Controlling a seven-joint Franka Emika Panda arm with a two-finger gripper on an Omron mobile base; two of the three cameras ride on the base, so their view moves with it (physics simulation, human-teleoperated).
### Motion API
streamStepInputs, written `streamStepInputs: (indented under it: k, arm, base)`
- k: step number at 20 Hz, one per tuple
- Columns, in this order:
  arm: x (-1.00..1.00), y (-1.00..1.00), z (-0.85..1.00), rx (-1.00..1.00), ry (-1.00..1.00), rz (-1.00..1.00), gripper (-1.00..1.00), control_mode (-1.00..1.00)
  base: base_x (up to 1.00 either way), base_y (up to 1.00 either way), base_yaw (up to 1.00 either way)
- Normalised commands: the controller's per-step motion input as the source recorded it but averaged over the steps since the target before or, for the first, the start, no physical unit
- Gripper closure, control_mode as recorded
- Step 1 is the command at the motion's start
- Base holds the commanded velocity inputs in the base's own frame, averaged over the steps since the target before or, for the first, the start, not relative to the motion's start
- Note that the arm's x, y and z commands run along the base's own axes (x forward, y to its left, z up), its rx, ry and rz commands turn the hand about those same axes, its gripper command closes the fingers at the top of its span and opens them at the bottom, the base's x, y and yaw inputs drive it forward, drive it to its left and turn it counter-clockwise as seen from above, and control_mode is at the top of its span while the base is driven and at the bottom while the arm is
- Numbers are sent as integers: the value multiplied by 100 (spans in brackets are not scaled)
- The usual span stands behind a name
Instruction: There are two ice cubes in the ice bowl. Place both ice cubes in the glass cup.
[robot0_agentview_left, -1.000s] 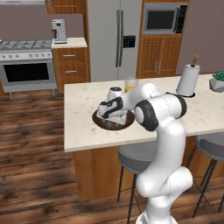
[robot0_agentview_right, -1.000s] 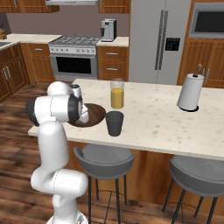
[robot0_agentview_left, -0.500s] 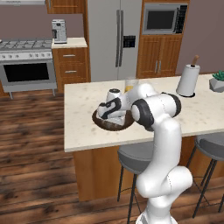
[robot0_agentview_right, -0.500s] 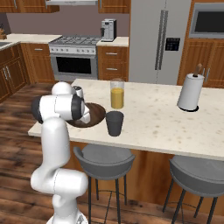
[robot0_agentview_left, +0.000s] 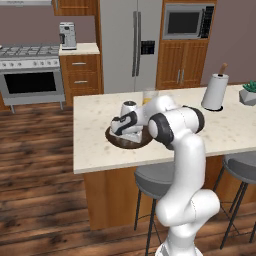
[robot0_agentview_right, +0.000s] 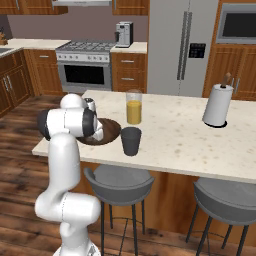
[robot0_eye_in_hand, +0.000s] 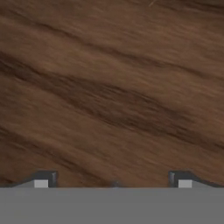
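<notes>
Jaws spread wide, nothing between them; gripper (robot0_eye_in_hand: 113, 186) pressed low into the bowl (robot0_agentview_left: 116, 138), pointing down at its floor. Hand view: dark wood grain across the field, the two fingertips (robot0_eye_in_hand: 43, 180) far apart at the bottom edge. A faint dark grey speck sits between the tips at the very bottom; too small to call it a cube.

Ice cubes: cannot make them out in either base view, the hand covers the bowl's middle. Presumably in the bowl under or beside the hand; none seen in the cup.

Bowl sits on the bench (robot0_agentview_right: 170, 145) near its left front edge in the right base view. Cup (robot0_agentview_right: 131, 141) stands just beside the bowl, toward the front edge. Glass of orange liquid (robot0_agentview_right: 133, 106) behind the cup. Paper towel roll (robot0_agentview_right: 218, 105) well apart to the right.

Judgement: step in hand is the first pick.

Risks:
- Cube is tiny and probably slick; closing off-centre could squirt it sideways.
- Tips this low could scrape or shove the bowl toward the cup.
- Transfer path is close to the orange glass; an elbow swing could knock it.
</notes>
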Motion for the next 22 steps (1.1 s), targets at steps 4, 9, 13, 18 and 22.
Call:
streamStepInputs:
  k: [4,9,13,18,22]
  arm:
    - [0,7,-32,-6,12,0,100,-100]
    - [-12,2,-28,-7,12,0,100,-100]
    - [-37,0,6,0,-1,0,100,-100]
    - [-27,-14,63,5,-2,0,100,-100]
    - [-29,-50,91,8,0,-1,100,-100]
  base:
    - [0,0,0]
    - [0,0,0]
    - [0,0,0]
    - [0,0,0]
    - [0,0,0]
